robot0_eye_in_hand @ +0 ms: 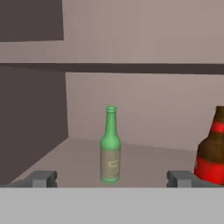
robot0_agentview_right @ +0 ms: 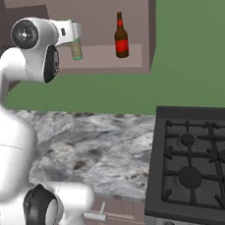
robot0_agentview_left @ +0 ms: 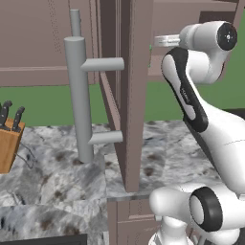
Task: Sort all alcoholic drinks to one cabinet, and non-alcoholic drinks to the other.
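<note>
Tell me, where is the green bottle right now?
The green bottle stands upright on the open cabinet's shelf, straight ahead of the open gripper in the hand view. The amber-brown bottle stands apart to its right.

No legible text on either bottle label.

Open wall cabinet with its lower shelf [robot0_agentview_right: 103, 61] bearing two upright long-necked bottles, set apart from each other. The slim green bottle [robot0_eye_in_hand: 110, 145] with a pale label stands toward the shelf's left; the amber-brown bottle [robot0_agentview_right: 120, 36] with a red label stands to its right. Below, the marbled grey countertop [robot0_agentview_left: 57, 177] carries a wooden knife block [robot0_agentview_left: 8, 143] near its left end.
</note>
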